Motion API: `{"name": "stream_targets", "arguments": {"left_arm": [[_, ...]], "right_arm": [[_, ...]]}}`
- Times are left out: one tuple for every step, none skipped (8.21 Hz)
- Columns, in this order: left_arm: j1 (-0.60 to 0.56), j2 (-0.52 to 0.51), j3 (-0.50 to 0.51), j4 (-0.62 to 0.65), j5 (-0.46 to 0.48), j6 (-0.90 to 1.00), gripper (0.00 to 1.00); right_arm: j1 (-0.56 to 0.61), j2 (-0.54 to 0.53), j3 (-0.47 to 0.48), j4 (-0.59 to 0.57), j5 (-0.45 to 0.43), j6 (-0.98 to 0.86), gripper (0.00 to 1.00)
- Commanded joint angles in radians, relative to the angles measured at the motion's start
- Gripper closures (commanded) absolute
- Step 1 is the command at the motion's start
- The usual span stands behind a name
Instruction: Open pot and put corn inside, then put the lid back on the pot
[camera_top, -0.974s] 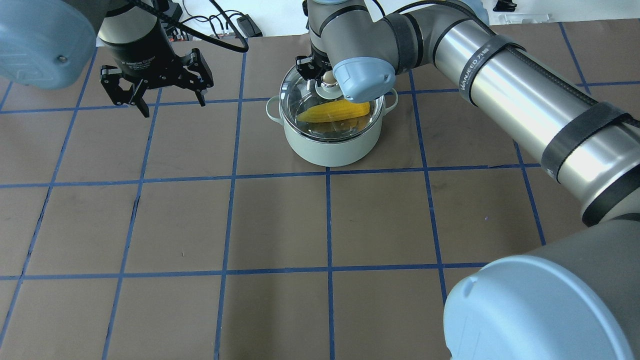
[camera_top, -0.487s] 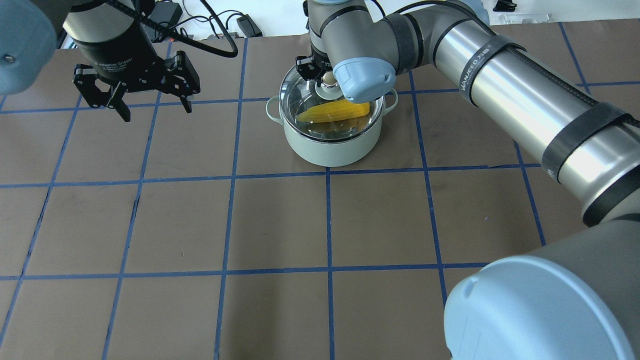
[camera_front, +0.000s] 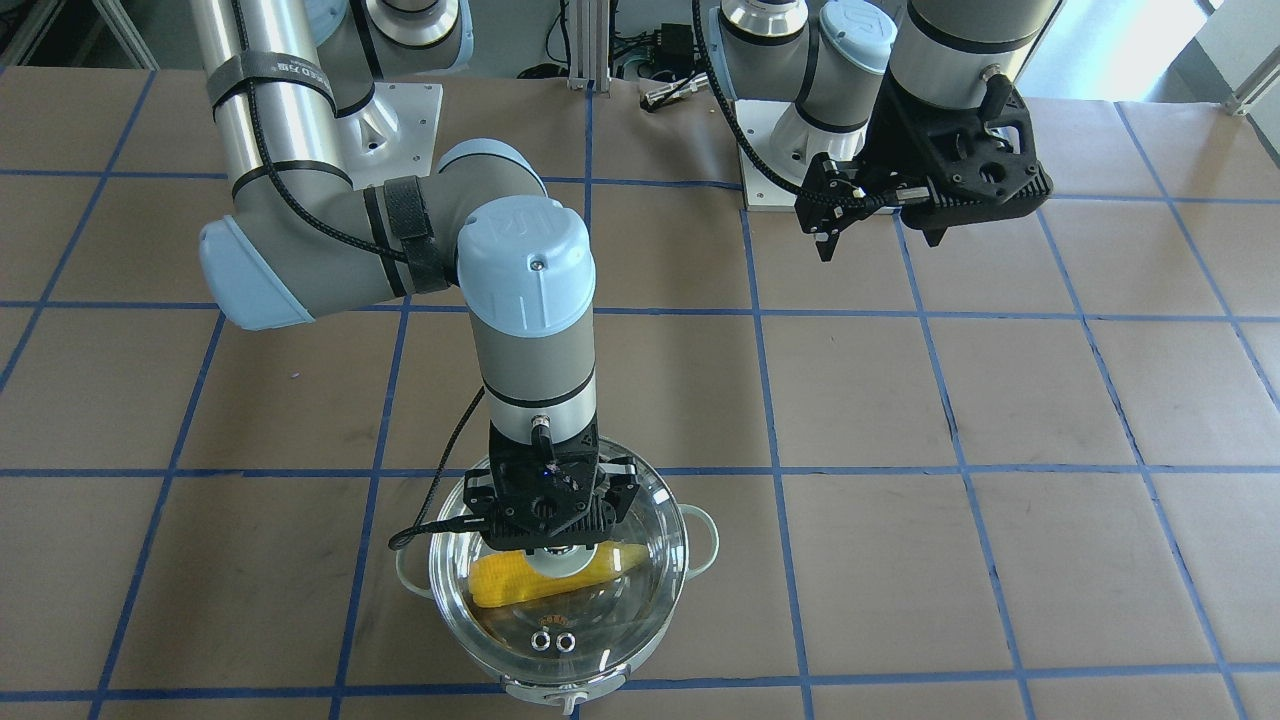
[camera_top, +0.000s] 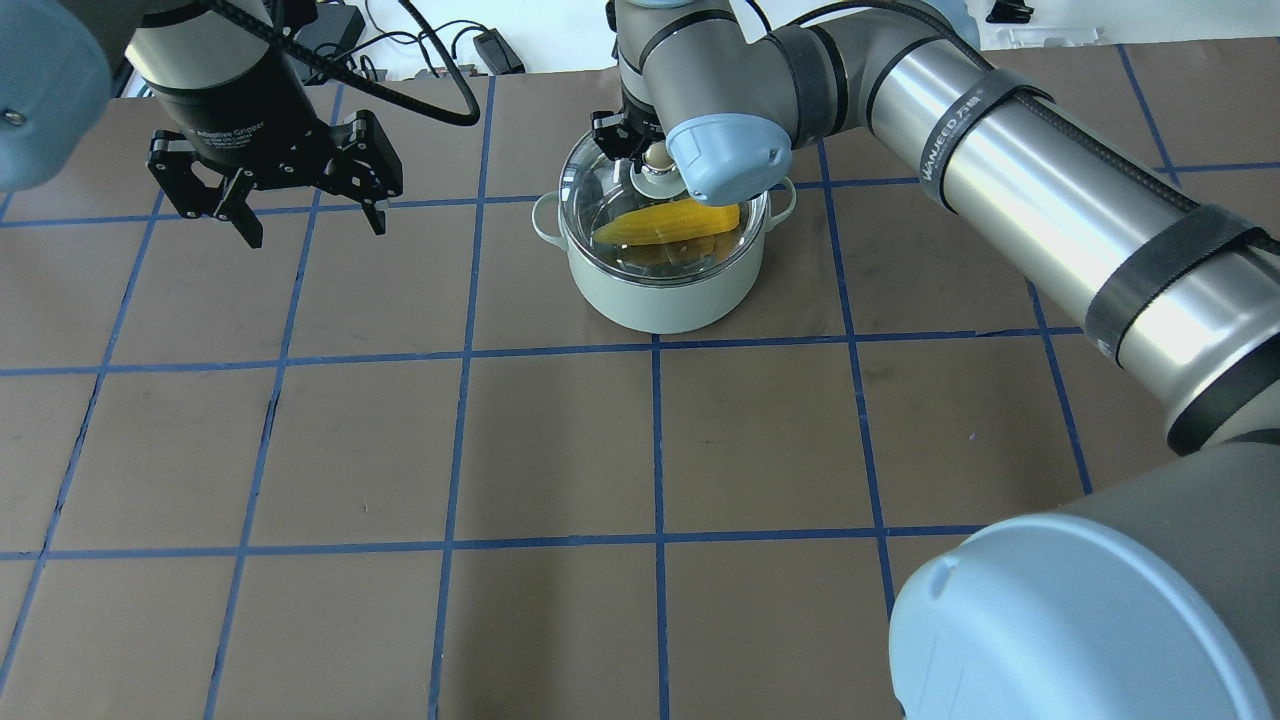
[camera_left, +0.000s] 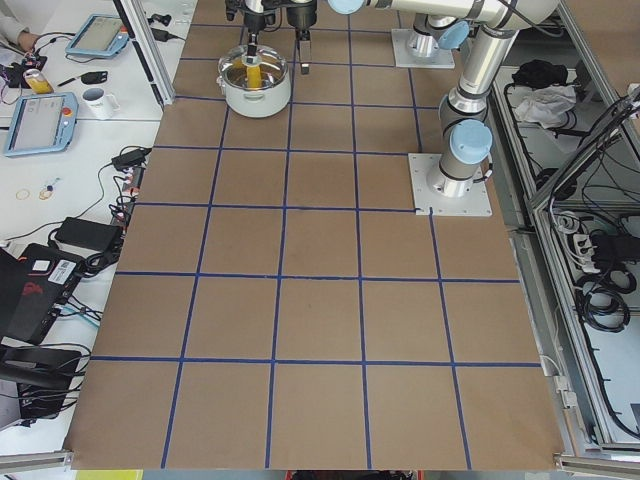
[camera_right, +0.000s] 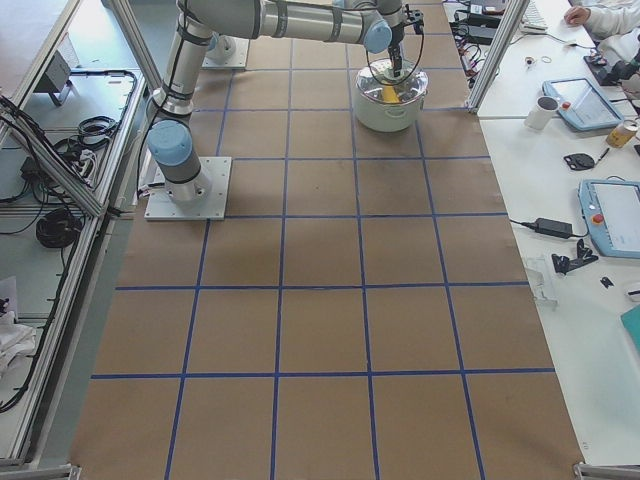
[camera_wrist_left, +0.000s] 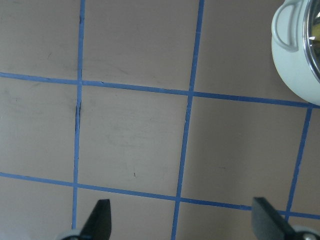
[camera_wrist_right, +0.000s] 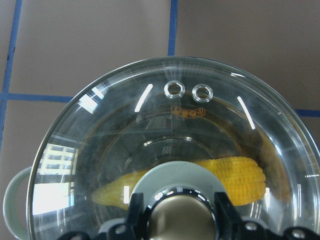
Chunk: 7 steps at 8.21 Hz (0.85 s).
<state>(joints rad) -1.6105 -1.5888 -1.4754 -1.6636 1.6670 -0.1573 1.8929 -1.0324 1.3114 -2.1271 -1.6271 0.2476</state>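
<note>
Left gripper (camera_top: 317, 232): backed off to nine o'clock of the pot (camera_top: 660, 295), fingers spread wide, empty.
Right gripper (camera_wrist_right: 180, 210): unmoved, fingers closed on the lid (camera_wrist_right: 150, 130) knob.
Corn (camera_top: 670, 222): inside, lid seated; only the release is left.

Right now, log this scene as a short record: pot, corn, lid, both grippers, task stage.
pot: mint-green, upright on the table
corn: lying inside the pot, seen through the glass
lid: appears seated on the pot's rim
right gripper: above the lid, fingers closed on its knob
left gripper: open, empty, hovering over bare table beside the pot
task stage: corn in, lid on; the knob is not yet released
</note>
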Motion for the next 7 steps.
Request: {"name": "stream_targets", "arguments": {"left_arm": [[0.003, 0.015, 0.001, 0.005, -0.006, 0.045, 0.0], [0.003, 0.023, 0.001, 0.007, -0.006, 0.048, 0.0], [0.003, 0.041, 0.0, 0.007, -0.004, 0.059, 0.0], [0.003, 0.061, 0.0, 0.008, -0.004, 0.073, 0.0], [0.001, 0.07, 0.0, 0.008, -0.004, 0.088, 0.0], [0.001, 0.075, 0.001, 0.008, -0.004, 0.105, 0.0], [0.001, 0.081, 0.0, 0.008, -0.013, 0.113, 0.0]], "right_arm": [[0.0, 0.002, 0.002, 0.001, 0.006, 0.001, 0.59], [0.0, 0.002, 0.0, 0.003, 0.009, 0.001, 0.59], [0.0, 0.002, 0.0, 0.004, 0.009, 0.001, 0.58], [0.0, 0.002, -0.001, 0.007, 0.009, 0.001, 0.58], [0.0, -0.002, -0.001, 0.012, 0.007, 0.001, 0.58], [0.0, -0.003, -0.001, 0.013, 0.006, 0.002, 0.58], [0.0, -0.005, -0.001, 0.015, 0.006, 0.002, 0.57]]}}
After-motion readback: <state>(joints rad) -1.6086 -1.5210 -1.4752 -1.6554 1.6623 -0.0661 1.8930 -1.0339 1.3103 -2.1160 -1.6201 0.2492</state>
